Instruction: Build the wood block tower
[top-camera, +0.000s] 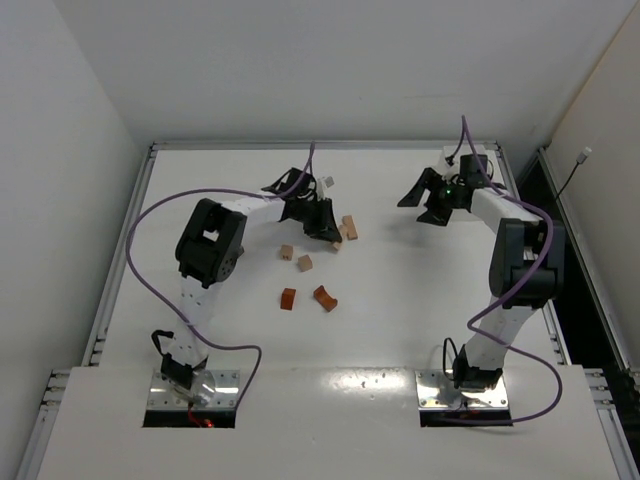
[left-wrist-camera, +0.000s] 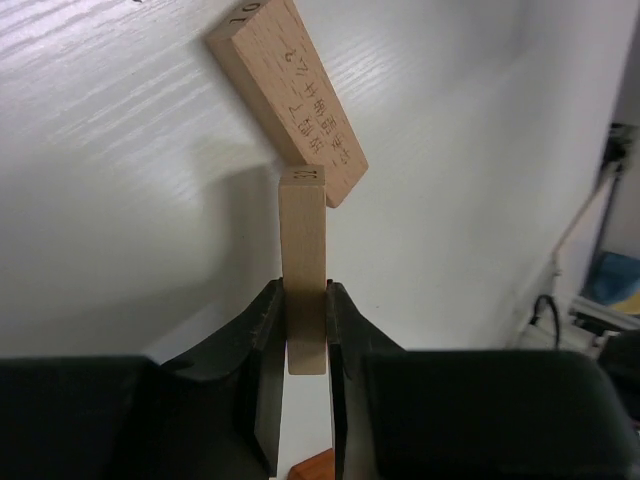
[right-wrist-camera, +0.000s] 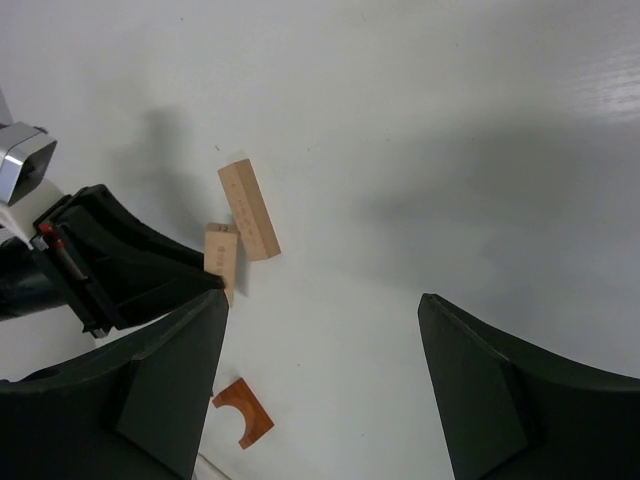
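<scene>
- Where the left tool (left-wrist-camera: 304, 292) reaches out over the counter (top-camera: 400, 300), it is clenched on a thin pale slab (left-wrist-camera: 303, 230), one black finger (left-wrist-camera: 262, 330) pressed to each broad face.
- Its grip takes the near half of the slab; the rest sticks out straight ahead of the fingertips, standing on its narrow edge.
- At the slab's far end lies a pale bar (left-wrist-camera: 290, 100) with printed characters on its top face. It is flat on the counter, angled across the slab's line, and the slab's tip meets its long side.
- A reddish corner (left-wrist-camera: 315, 465) shows low between the fingers in the left wrist view; what piece it belongs to I cannot tell.
- From above, the left tool (top-camera: 322, 222) sits left of centre at the far half of the counter, with the bar (top-camera: 349, 227) just to its right.
- Nearer the arm bases lie two pale cubes (top-camera: 286, 252), close together but apart.
- Nearer still are a reddish block (top-camera: 288, 298) and a reddish arch (top-camera: 325, 298), side by side with a gap. All four lie loose and well clear of both tools.
- Over at the far right, the right tool (top-camera: 425, 208) is released, its fingers spread wide over bare counter and gripping nothing.
- Its wrist view looks between those fingers at the slab (right-wrist-camera: 221, 255) and bar (right-wrist-camera: 249, 208), well apart from the right tool (right-wrist-camera: 320, 385).
</scene>
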